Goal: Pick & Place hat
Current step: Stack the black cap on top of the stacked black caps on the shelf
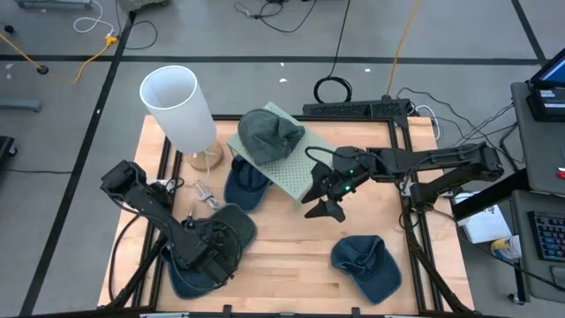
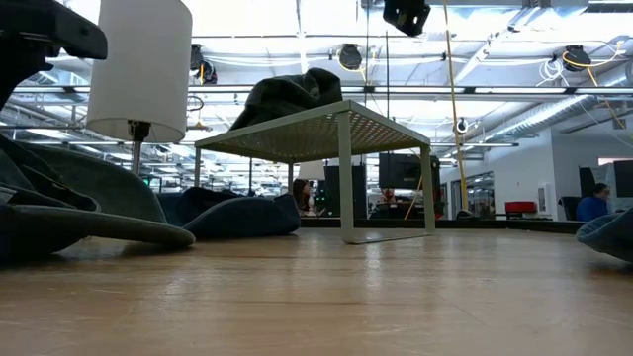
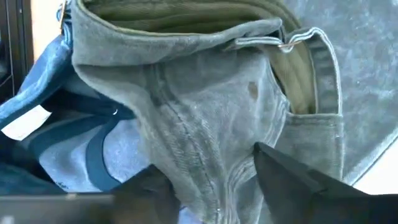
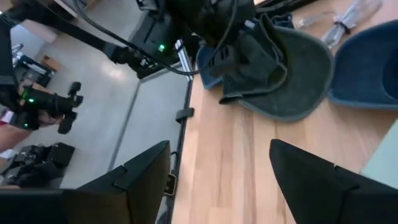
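A grey-green cap (image 1: 228,228) lies near the table's near-left corner, partly over a blue cap (image 1: 181,276). My left gripper (image 1: 210,251) is down on the grey cap and closing on its cloth (image 3: 205,124). Another grey-green hat (image 1: 268,132) sits on top of a pale green perforated stand (image 1: 291,170). One blue cap (image 1: 244,185) lies beside the stand's left side and another (image 1: 367,263) sits near the near-right corner. My right gripper (image 1: 325,200) hovers open by the stand's near-right corner, holding nothing (image 4: 217,180). My left gripper is about to pinch the grey cap's soft crown cloth (image 3: 214,177) between its two fingers (image 3: 292,177), coming from above and slanting down. The cloth is bunched into folds between them. The cap's brim (image 4: 298,81) rests flat on the table.
A lamp with a white shade (image 1: 178,108) stands at the far-left corner, with a small clear packet (image 1: 205,193) near its base. Bare wood (image 1: 291,252) lies in the middle of the near half. Metal rails (image 1: 408,212) border the table.
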Tool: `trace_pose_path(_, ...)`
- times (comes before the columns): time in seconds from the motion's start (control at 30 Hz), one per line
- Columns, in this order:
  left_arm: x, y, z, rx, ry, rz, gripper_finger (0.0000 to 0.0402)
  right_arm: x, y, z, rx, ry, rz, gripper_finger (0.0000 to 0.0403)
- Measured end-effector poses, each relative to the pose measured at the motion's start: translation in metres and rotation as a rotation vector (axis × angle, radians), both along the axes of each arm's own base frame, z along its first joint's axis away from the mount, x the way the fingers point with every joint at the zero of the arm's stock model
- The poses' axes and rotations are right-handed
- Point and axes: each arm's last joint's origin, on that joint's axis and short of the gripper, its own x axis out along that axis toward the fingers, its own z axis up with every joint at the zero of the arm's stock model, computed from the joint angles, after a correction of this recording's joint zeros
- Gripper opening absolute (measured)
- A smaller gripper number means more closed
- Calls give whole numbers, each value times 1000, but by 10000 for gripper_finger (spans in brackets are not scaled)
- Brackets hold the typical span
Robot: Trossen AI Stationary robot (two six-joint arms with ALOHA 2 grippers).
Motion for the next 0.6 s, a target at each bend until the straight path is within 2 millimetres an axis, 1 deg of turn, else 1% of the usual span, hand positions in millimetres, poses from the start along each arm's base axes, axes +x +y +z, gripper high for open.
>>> trace_pose_path(0.13,1,-2,2,-2,-28,-12,108,-1,0,3,33,4,-17,251)
trace_pose_path(0.27,0,-3,16,22,-99,-36,22,-2,0,2,93,40,-46,235)
trace_pose_path(0.3,-1,-3,21,37,-120,-46,12,-2,0,2,110,50,-50,231)
trace_pose_path(0.47,-5,0,53,63,-204,-122,5,-5,5,6,225,93,-15,217)
trace_pose_path(0.6,-5,5,84,77,-305,-235,4,-9,13,16,250,44,-73,216)
